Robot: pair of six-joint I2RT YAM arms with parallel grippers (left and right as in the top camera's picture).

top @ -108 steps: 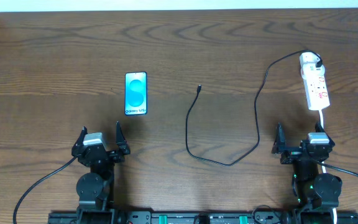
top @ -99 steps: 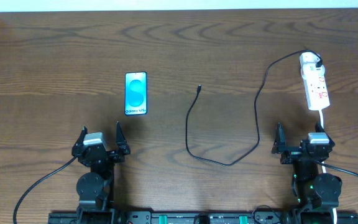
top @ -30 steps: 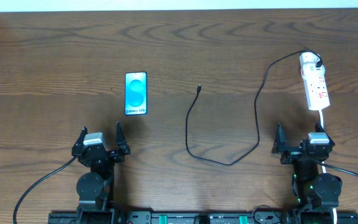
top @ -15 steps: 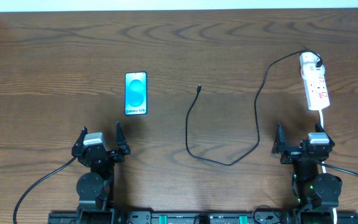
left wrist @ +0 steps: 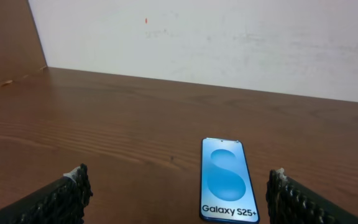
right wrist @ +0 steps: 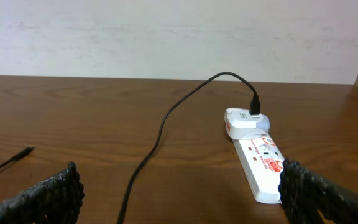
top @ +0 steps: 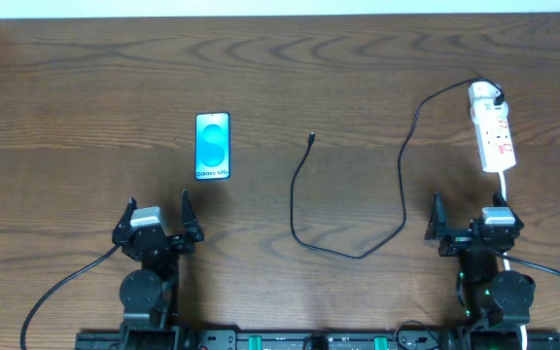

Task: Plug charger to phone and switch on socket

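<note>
Black thin charger (top: 293,194), flat glossy phone (top: 212,146); L claw (top: 157,206), R claw (top: 468,209) look spread.

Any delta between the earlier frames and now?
No visible change. Nothing has moved, been taken hold of or let go. The left end effector and right end effector stay open at the near edge. The phone lies flat, the charger cable is loose with its tip free, and the power strip sits at the right as before.
</note>
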